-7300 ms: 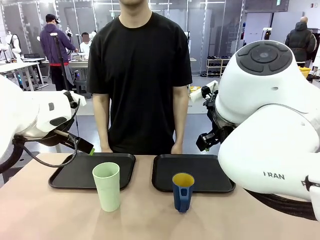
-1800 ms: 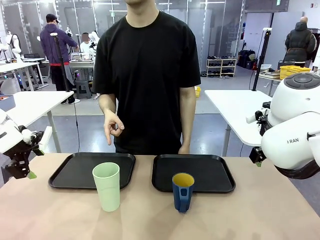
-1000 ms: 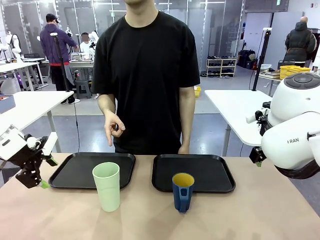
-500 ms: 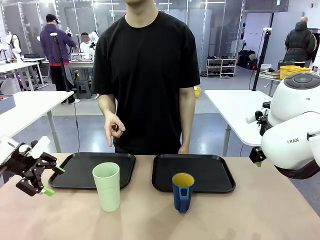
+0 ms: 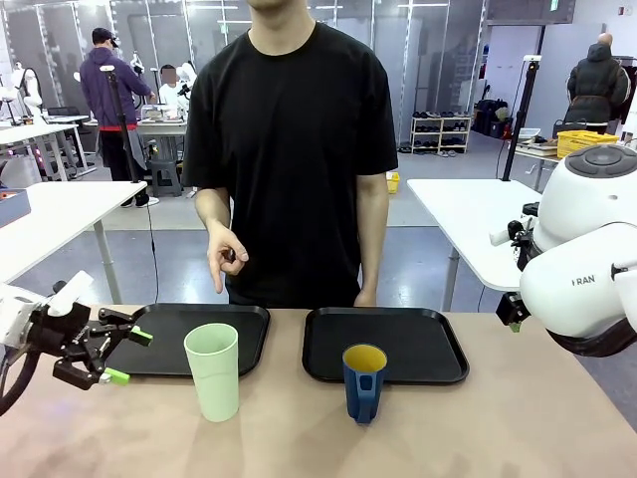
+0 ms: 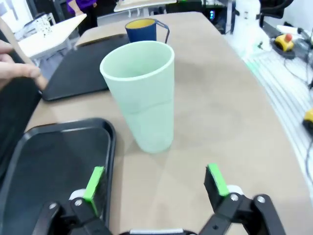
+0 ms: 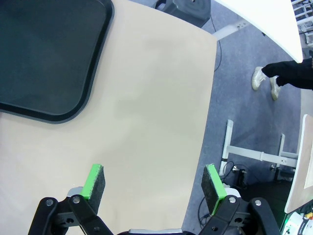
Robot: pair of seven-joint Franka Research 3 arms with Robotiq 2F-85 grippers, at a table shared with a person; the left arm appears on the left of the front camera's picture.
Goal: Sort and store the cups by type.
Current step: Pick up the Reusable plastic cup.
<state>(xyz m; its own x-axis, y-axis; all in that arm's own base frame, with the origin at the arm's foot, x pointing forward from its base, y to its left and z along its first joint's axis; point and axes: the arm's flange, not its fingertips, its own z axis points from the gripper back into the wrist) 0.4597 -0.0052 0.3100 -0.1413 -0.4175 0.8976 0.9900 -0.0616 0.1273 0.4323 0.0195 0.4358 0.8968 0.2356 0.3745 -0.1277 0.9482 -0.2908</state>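
While both jaws are gaping, the left facing the tall pale green plain tumbler [image 5: 212, 370], clipping its rim is risking a topple imo.

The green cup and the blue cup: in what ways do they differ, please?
The green cup is taller; the blue cup is shorter. The green cup has no handle; the blue cup has one. The green cup is pale green inside as well; the blue cup is yellow inside. Both stand upright on the table, and nothing holds them.
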